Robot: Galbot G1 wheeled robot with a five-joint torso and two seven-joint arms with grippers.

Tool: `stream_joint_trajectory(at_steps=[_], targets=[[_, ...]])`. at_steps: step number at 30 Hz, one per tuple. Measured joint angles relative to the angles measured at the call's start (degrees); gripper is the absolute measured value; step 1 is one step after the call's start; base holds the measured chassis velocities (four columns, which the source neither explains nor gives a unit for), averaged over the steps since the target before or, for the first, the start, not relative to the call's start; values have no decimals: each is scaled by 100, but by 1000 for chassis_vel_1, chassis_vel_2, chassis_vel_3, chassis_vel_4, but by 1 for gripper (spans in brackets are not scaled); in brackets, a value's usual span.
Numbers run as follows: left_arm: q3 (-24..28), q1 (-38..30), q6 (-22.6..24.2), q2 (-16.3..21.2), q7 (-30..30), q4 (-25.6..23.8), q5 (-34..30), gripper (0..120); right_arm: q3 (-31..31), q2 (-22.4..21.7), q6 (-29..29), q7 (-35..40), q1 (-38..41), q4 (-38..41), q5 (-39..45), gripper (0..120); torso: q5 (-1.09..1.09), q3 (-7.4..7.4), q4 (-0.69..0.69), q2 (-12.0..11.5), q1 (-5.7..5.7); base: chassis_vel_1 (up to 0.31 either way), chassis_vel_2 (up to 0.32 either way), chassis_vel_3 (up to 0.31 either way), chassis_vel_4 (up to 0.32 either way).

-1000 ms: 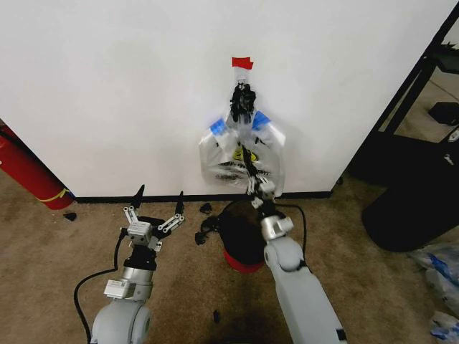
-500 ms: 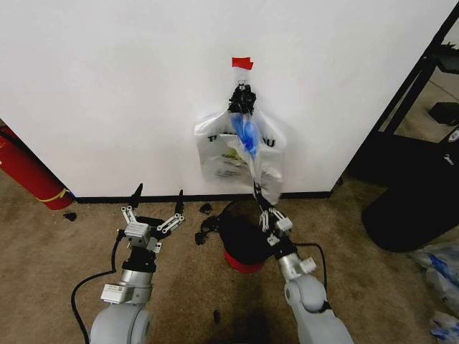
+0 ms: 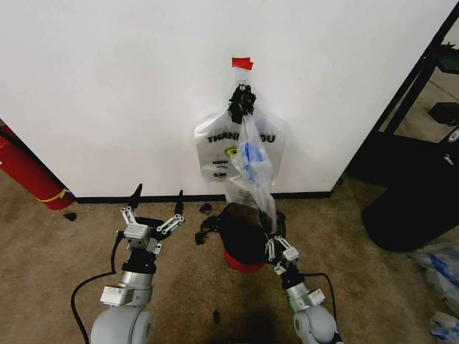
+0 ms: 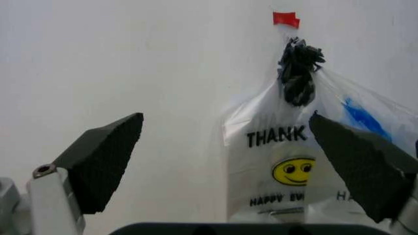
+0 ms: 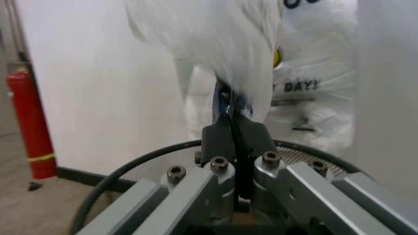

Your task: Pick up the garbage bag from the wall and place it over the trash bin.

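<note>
The garbage bag (image 3: 252, 163), thin see-through plastic with blue strips, is stretched from the black knot on the wall (image 3: 107, 86) down to my right gripper (image 3: 277, 248), which is shut on its lower end. That gripper hovers over the near rim of the trash bin (image 3: 239, 236), a small black bin with a red bottom. In the right wrist view the fingers (image 5: 225, 134) pinch the bag (image 5: 216, 49). My left gripper (image 3: 152, 222) stands open above the carpet, left of the bin. The left wrist view looks at the black knot and a printed bag between the open left gripper's (image 4: 225, 122) fingers.
A like printed "THANK YOU" bag (image 3: 219, 154) still hangs flat on the wall under red tape (image 3: 242, 63). A red cylinder (image 3: 25, 172) leans at the left. A big black sack (image 3: 419, 208) and a black frame (image 3: 409, 93) stand at the right. Small black scraps lie on the carpet.
My right gripper has drawn back from the wall and down toward the bin, pulling the garbage bag out into a long strip. The left arm has stayed put.
</note>
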Motion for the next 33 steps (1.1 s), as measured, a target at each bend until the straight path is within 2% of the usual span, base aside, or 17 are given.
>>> stream_joint_trajectory(at_steps=[3,9,16,21,26,29,31,32,33], targets=[[-8,-11,0,19,-1,4,-31,100,51,-14,32,-239,-48,-13,113,0,0,0,0,0,0,0,0,0,0],[-25,-24,0,36,-4,43,-58,100,351,-108,81,-1194,-135,-136,612,0,0,1,0,0,0,0,0,0,0],[0,-25,-11,-10,-5,73,-13,100,532,-191,196,-1571,-118,-329,984,0,0,1,0,-1,1,0,0,0,0],[23,-29,-21,-48,-5,97,38,100,451,-155,284,-1384,-56,-312,1164,0,1,1,0,-2,1,0,0,0,0],[7,-27,-25,-49,-5,104,43,100,247,-115,299,-740,-14,-95,1511,0,1,1,0,-2,1,0,0,0,0],[-11,-28,-28,-39,-8,123,39,100,54,-124,18,-169,-41,229,2099,14,0,1,0,-2,1,0,0,0,0],[-13,-30,-32,-36,-8,135,38,100,10,-131,-76,-46,-58,326,2261,18,0,1,1,-1,1,0,0,0,0],[-14,-36,-36,-33,-9,150,37,100,-20,-138,-163,69,-83,417,2387,25,0,1,0,-1,1,0,0,0,0],[-14,-36,-36,-33,-9,150,37,100,-20,-138,-163,69,-83,417,2387,25,0,1,0,-1,1,0,0,0,0]])
